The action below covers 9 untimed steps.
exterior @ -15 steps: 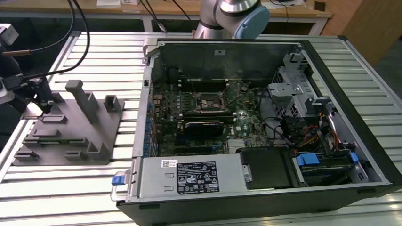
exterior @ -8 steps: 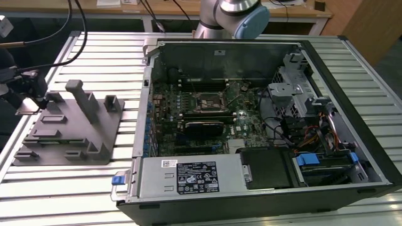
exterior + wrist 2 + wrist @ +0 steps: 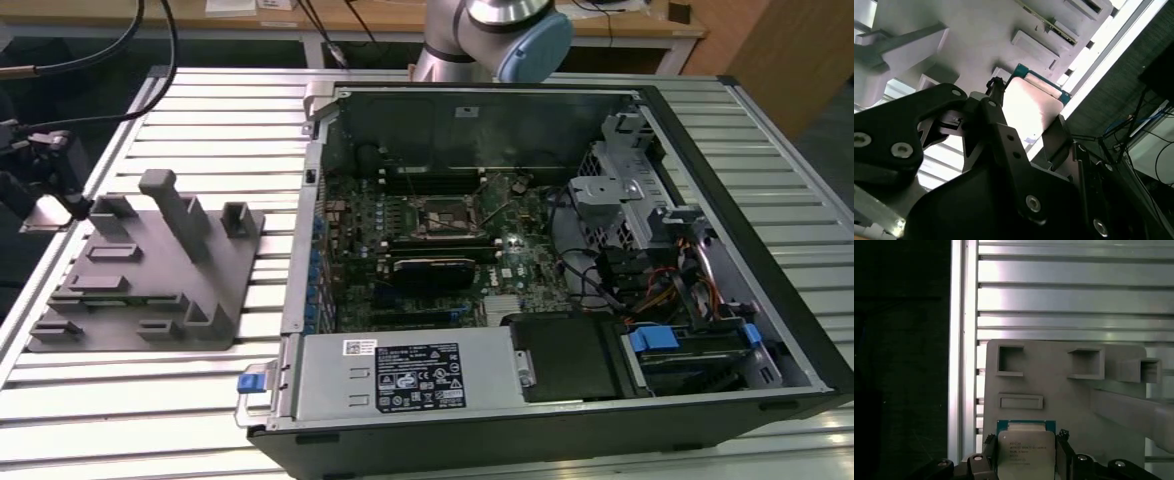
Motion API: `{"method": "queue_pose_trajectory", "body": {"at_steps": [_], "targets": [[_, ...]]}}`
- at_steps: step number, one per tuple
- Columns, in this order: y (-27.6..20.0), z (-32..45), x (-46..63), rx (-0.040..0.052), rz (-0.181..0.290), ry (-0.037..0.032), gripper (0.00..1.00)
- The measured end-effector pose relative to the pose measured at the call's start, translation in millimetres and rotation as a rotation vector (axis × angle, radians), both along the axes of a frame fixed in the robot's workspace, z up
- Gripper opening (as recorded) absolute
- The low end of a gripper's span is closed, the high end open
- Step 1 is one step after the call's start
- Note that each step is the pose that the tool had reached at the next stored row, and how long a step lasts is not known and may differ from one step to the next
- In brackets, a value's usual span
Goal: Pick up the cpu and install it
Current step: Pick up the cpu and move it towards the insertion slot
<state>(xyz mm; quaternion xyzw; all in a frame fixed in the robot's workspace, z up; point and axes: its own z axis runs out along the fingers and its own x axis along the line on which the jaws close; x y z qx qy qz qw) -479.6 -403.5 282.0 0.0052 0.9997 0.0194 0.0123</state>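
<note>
- and there it was: the hand point(image 3: 1025, 461) clamped on the cpu point(image 3: 1026, 452) in both wrist views. one black finger point(image 3: 1064, 458) pressed each of two opposite edges, the jaws drawn in to the chip's width.
- the cpu showed its silvery metal top with a teal-green rim at the far edge, right over the grey fixture point(image 3: 1064, 400). whether it rested on the fixture or hung just clear, i couldn't tell.
- in the second wrist view the cpu point(image 3: 1029, 107) gleamed bright between the fingers point(image 3: 999, 107), close to the pale fixture blocks.
- underneath ran the tabletop point(image 3: 134, 410), silver metal in long ribbed slats, catching plenty of light.
- in the exterior view the fixture stood on the tabletop's left part, well apart from the socket.
- the open computer case point(image 3: 481, 125) lay on its side to the exterior view's right of the fixture. the dark socket point(image 3: 441, 215) sat on the board inside.
- the arm point(image 3: 494, 30) rose behind the case.
- around the room: a wooden desk point(image 3: 400, 18) along the back, black cables point(image 3: 134, 40) drooping at the exterior view's upper left, and dark floor point(image 3: 1104, 100) past the tabletop's edge.
</note>
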Motion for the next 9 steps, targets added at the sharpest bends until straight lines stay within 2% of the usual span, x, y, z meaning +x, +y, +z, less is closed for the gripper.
{"method": "queue_pose_trajectory", "body": {"at_steps": [9], "targets": [[0.3,26.8,0.0,0.0,0.0,0.0,0.55]]}}
